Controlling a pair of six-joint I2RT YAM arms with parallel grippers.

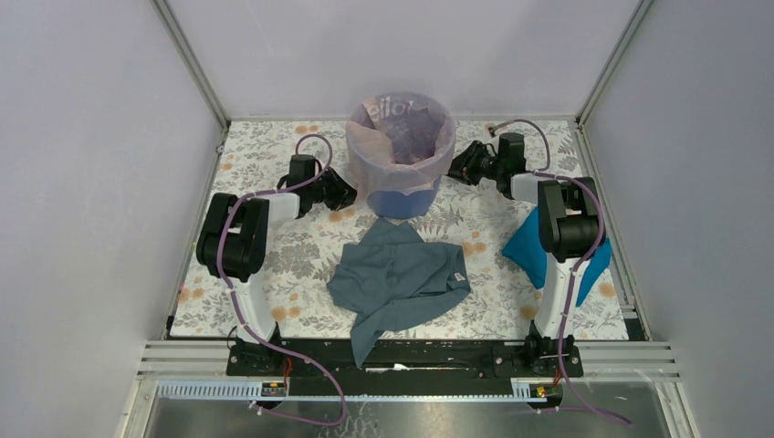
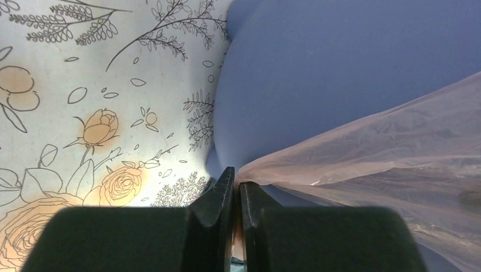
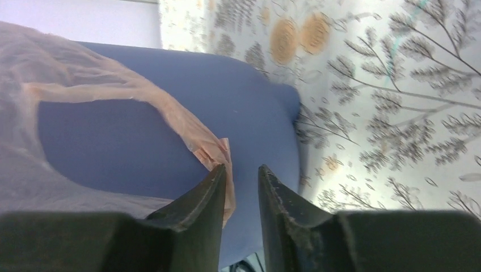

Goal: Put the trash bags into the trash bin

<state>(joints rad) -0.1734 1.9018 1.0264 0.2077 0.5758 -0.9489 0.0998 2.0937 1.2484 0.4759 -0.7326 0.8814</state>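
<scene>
Here the bin (image 1: 402,203) stands toward the far edge of the table (image 1: 301,265), close to the back wall (image 1: 402,55), with the side walls well apart from it on either hand. Patterned tabletop shows on both sides of it. The front middle is taken up by a grey-blue garment (image 1: 402,278), lying crumpled near the bin's foot. A turquoise cloth (image 1: 525,251) lies by the right edge, partly under the right arm.

Both arms reach forward and bend inward, one on each side of the bin. The left gripper (image 1: 345,192) sits low against the bin's left flank. Its fingers (image 2: 218,195) are pressed together on a pulled-out edge of the bag (image 1: 402,137), which runs taut from the pinch up toward the rim. The right gripper (image 1: 459,167) is at the bin's right side. Its fingers (image 3: 198,209) stand slightly parted, and a strip of the bag's edge lies along the inner face of one finger, not pinched.

The bag lines the bin, its mouth folded out over the rim and hanging down the blue sides.

Count: one bin, one bag, two cloths, two arms.
</scene>
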